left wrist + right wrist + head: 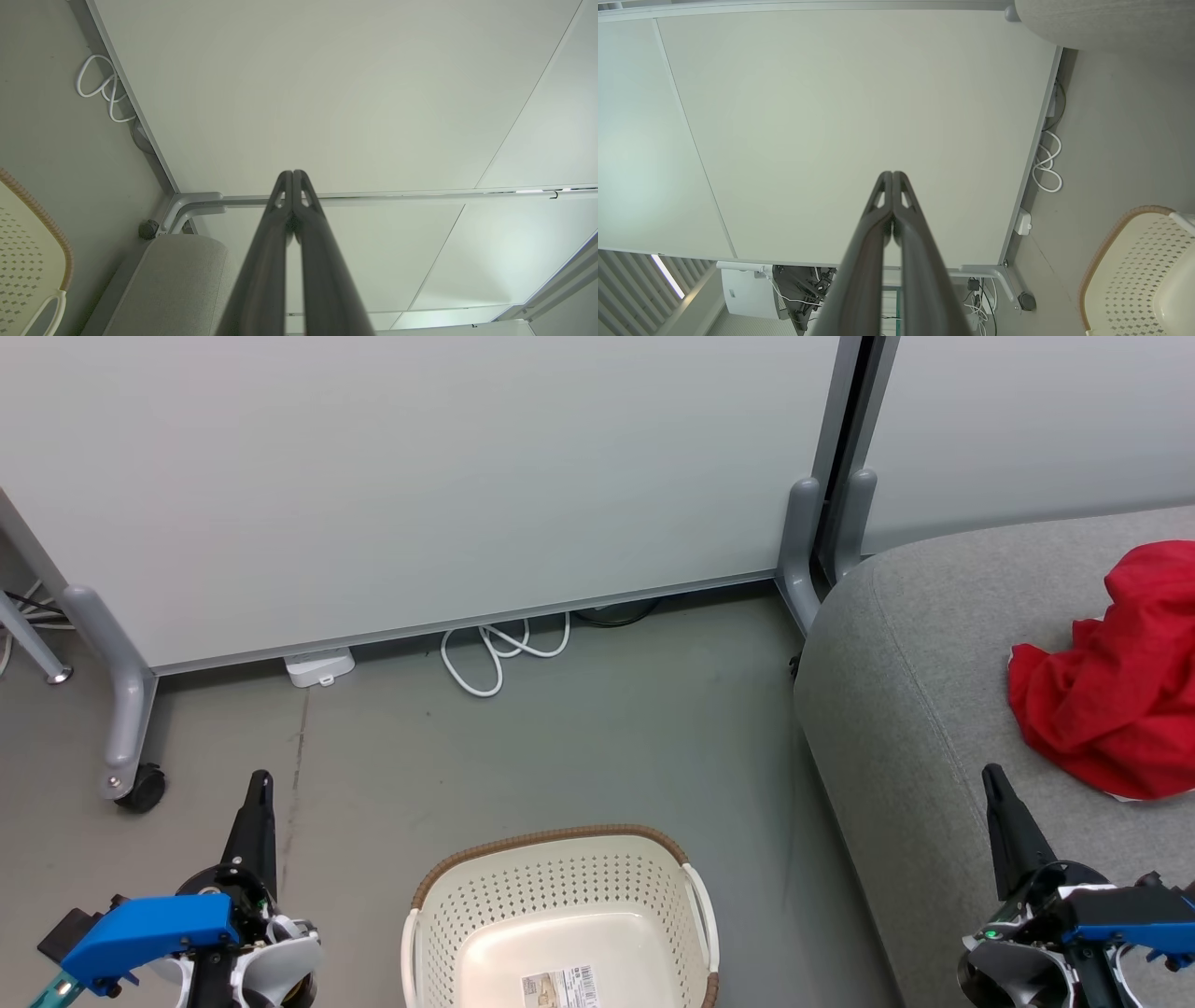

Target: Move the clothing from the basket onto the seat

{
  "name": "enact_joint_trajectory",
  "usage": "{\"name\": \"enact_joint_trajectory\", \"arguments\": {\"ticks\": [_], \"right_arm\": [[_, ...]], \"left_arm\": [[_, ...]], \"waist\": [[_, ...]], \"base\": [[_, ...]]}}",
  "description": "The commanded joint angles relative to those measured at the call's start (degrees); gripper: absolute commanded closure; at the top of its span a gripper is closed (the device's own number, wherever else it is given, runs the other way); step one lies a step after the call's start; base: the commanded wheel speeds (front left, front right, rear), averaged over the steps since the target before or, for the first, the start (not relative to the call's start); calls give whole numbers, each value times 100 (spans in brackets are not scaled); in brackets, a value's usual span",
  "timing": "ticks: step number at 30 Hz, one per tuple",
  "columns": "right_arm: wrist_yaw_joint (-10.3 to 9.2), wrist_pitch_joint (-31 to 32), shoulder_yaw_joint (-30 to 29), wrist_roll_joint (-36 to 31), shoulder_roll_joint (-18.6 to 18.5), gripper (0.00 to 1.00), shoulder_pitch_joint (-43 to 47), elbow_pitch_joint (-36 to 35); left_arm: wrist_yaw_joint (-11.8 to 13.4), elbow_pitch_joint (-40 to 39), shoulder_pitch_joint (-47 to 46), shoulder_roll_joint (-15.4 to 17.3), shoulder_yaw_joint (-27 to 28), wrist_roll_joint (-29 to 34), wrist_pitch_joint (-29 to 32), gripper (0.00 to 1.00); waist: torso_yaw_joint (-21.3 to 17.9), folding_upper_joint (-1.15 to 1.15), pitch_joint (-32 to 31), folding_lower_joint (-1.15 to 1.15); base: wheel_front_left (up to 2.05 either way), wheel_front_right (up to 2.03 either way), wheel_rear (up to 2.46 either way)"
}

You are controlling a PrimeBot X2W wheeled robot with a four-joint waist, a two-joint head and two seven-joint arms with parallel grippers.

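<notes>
The red clothing lies crumpled in one heap on the light grey seat, at the right edge of the head view, where the frame cuts part of it off. Whether the heap is one garment or two cannot be told.

The right claw hangs above the front part of the seat. Its tip is near the heap's lower left edge but apart from it. The left claw is above the grey floor on the far side of the basket, well apart from the clothing.

The cream basket stands on the floor between the two claws, beside the seat's rounded side. Its pale bottom shows, with the label sticker on it.

Both claws are closed with nothing between their fingers. In each wrist view the two dark fingers meet at the tips against the pale partition panel.
</notes>
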Motion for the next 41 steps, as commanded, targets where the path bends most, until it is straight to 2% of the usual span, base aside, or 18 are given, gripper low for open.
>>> {"name": "enact_joint_trajectory", "arguments": {"ticks": [1, 41], "right_arm": [[2, 18, -10, 14, -21, 100, -59, -17], [2, 17, -9, 15, -21, 100, -58, -17]], "left_arm": [[-20, -20, -54, 17, 13, -12, 27, 100], [-20, -21, -54, 17, 12, -13, 26, 100]], "waist": [[0, 0, 0, 0], [0, 0, 0, 0]], "base": [[0, 0, 0], [0, 0, 0]]}}
